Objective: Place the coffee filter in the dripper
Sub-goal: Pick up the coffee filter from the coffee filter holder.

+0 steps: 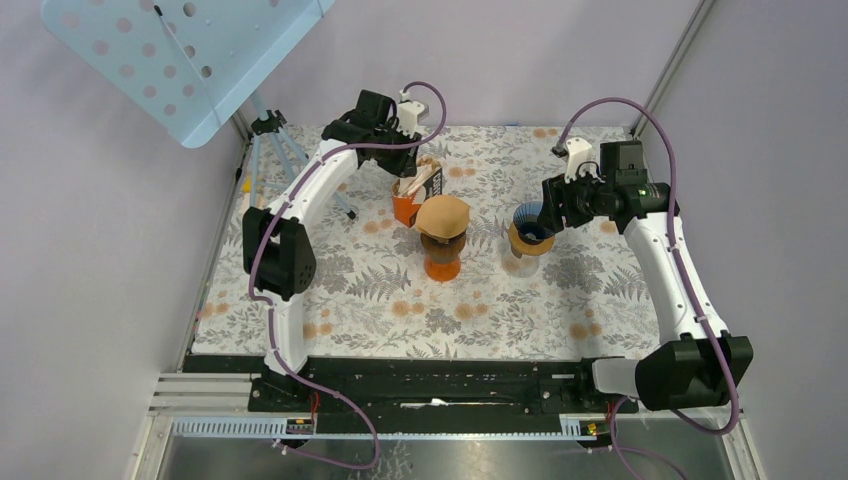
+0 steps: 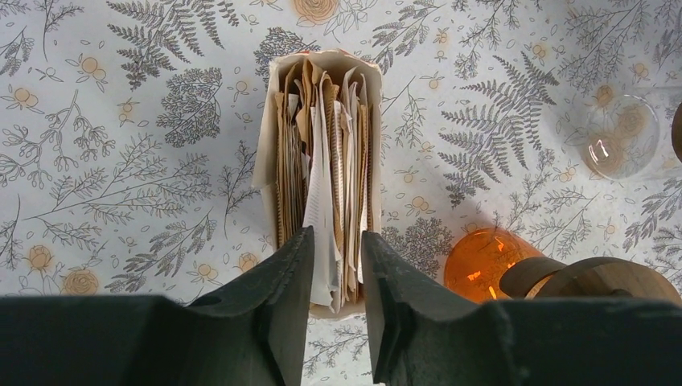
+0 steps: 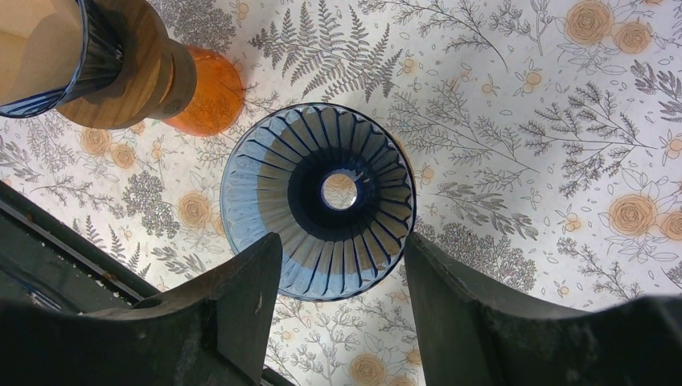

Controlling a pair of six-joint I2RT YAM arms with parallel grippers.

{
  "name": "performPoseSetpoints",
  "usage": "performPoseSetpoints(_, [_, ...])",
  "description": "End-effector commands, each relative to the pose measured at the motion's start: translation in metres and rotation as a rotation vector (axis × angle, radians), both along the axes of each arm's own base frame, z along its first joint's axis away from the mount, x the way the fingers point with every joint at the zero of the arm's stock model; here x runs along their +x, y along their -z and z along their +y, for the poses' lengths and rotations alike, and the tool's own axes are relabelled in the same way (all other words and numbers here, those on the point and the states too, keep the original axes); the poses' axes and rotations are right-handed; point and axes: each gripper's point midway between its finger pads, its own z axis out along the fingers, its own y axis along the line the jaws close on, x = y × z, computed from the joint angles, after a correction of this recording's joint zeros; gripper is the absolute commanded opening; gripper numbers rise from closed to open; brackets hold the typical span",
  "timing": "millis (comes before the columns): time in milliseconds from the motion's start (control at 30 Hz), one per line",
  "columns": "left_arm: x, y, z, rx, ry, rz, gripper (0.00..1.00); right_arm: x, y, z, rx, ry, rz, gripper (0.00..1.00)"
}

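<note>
Fern-print cloth [image 1: 350, 300] covers the worktop — a tripod [image 1: 275, 145] with a blue perforated panel [image 1: 190, 50] stands at its far-left corner.

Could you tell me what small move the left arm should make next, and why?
Probably lower the left gripper slightly and close on one filter: its open jaws frame the filter stack without gripping, and the blue dripper below the right gripper is empty.
</note>
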Motion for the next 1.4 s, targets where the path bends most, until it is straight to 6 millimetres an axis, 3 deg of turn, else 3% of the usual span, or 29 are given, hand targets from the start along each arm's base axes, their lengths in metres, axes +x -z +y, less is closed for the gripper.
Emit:
performPoseSetpoints(0, [0.006,-0.011,-0.002,-0.006,0.010,-0.056,0.31,0.004,0.000,-0.001,0.001,0.003,-0.016,0.64])
performPoseSetpoints(333, [0.010,-0.005,0.000,0.012,-0.004,-0.053,0.19,0.003,0.001,-0.001,0.001,0.005,-0.013,0.64])
performPoseSetpoints(567, [0.013,-0.020,0.000,0.005,-0.009,-0.088,0.02,0.004,0.001,-0.001,0.002,0.006,-0.012,0.64])
performPoseSetpoints(667, [0.014,-0.028,0.001,0.005,-0.011,-0.100,0.00,0.005,-0.001,-0.001,0.002,0.004,-0.017,0.64])
performPoseSetpoints(1167, [0.003,-0.089,0.001,-0.066,-0.019,-0.178,0.00,0.006,-0.006,-0.002,-0.007,0.005,-0.028,0.65])
performPoseSetpoints(1367, [-0.008,-0.126,0.003,-0.099,-0.016,-0.240,0.00,0.010,-0.020,-0.002,-0.011,-0.004,-0.054,0.65])
